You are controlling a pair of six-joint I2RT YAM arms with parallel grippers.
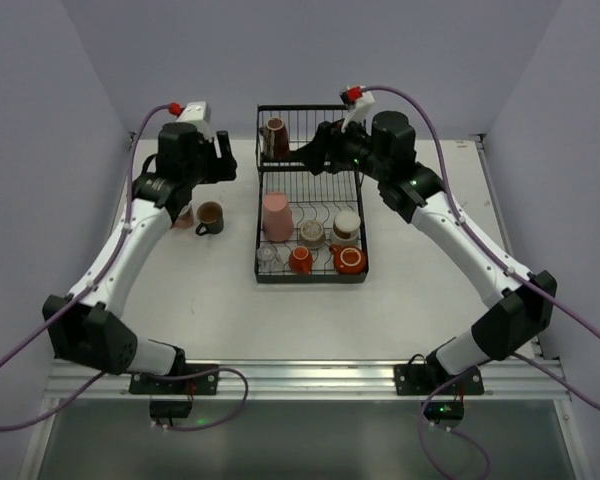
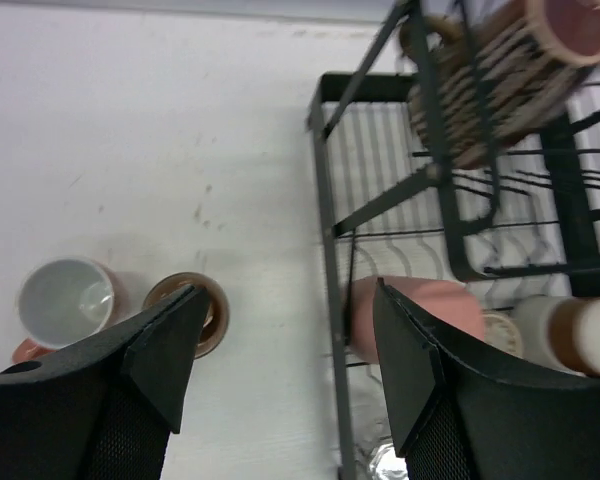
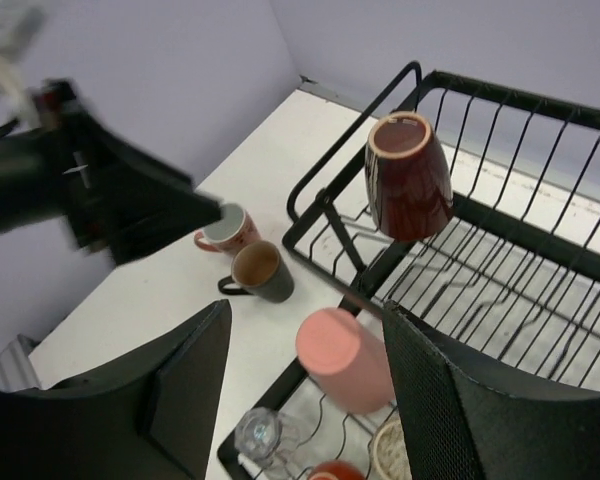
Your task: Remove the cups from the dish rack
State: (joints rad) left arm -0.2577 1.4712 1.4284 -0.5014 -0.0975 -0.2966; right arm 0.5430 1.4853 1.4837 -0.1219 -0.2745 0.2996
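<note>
- Left gripper (image 2: 290,350): the fingers are standing wide apart and gripping nothing. The arm is stretching forward from its base, elbow low, with the wrist hanging over the table (image 1: 410,300) just left of the dish rack (image 1: 310,281).
- Right gripper (image 3: 310,390): the fingers are spread open and empty. The arm is reaching far forward and bending inward, with the wrist hovering at the raised rear basket.
- Brown mug (image 3: 408,175): standing mouth-down in the rear basket, just ahead of the right gripper.
- Pink tumbler (image 3: 342,360): standing mouth-down in the lower tray, below the gap between the right gripper's fingers.
- Clear glass (image 3: 262,435): sitting in the tray's near left corner.
- Beige cup (image 1: 311,233), beige-and-brown cup (image 1: 347,222), small orange-red cup (image 1: 300,260) and wider orange-red cup (image 1: 348,260): resting in the lower tray, right of the tumbler.
- Dark mug (image 2: 187,310) and pink cup (image 2: 68,300): standing just beside each other on the table, under the left gripper's left finger.
</note>
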